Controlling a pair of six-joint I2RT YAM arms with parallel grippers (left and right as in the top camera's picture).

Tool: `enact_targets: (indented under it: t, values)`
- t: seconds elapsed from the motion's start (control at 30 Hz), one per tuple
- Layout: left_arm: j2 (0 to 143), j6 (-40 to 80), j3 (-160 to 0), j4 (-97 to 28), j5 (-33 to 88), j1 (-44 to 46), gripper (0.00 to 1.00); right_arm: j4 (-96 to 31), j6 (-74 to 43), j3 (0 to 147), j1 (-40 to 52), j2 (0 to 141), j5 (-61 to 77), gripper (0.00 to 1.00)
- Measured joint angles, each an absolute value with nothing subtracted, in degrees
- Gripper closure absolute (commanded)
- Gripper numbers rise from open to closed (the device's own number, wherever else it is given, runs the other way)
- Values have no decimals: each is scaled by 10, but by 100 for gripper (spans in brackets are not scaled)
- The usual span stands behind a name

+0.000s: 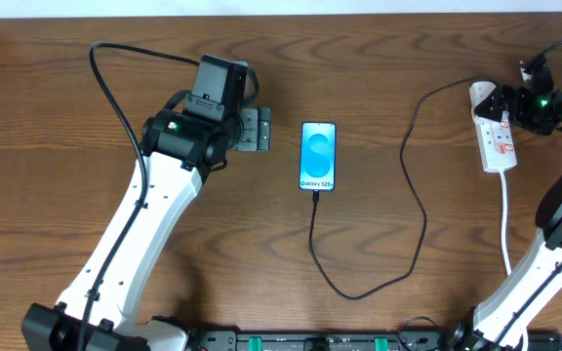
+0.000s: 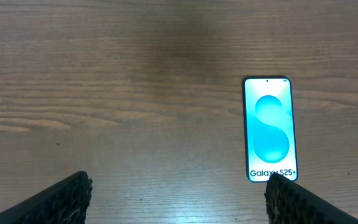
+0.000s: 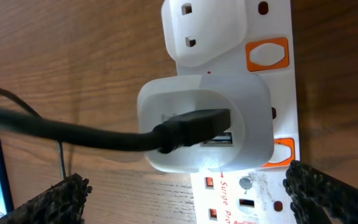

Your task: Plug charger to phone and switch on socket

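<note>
As the right gripper (image 3: 188,190) hangs directly over the narrow white plastic socket strip (image 3: 278,25), with its two black ribbed fingers (image 3: 67,199) spread wide and nothing between them, it is the tool for the coming move. Between the fingers, a little ahead of the tips, sits the rounded white adapter (image 3: 204,93). The long thin black charger cable (image 3: 61,130) leaves it toward the left finger side. The small orange rocker switch (image 3: 284,152) of this outlet lies just beside the adapter, on the right finger side, and the adapter half covers it. A second orange switch (image 3: 267,53) is farther along the strip. The long axis of the strip runs along the pointing direction of the gripper, so I judge that one fingertip must go sideways to the right edge and press down there. In the overhead view the cable makes a loop on the brown wooden table (image 1: 66,58), and its free end meets the lower edge of the slim blue-screened phone (image 1: 318,156), seemingly plugged in. The left gripper (image 1: 259,130), also open and empty, is just beside the phone and well apart from the strip, so the right arm is clearly the nearer one.
</note>
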State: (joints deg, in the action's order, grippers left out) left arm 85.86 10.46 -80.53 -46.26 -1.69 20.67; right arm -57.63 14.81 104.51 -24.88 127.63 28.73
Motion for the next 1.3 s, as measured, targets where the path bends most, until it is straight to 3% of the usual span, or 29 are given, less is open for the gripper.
enact_targets:
  t: [1.3]
  values:
    - [859,105,-805,-463,-17,207,11,-569,138,1053,-239,1299,294,1]
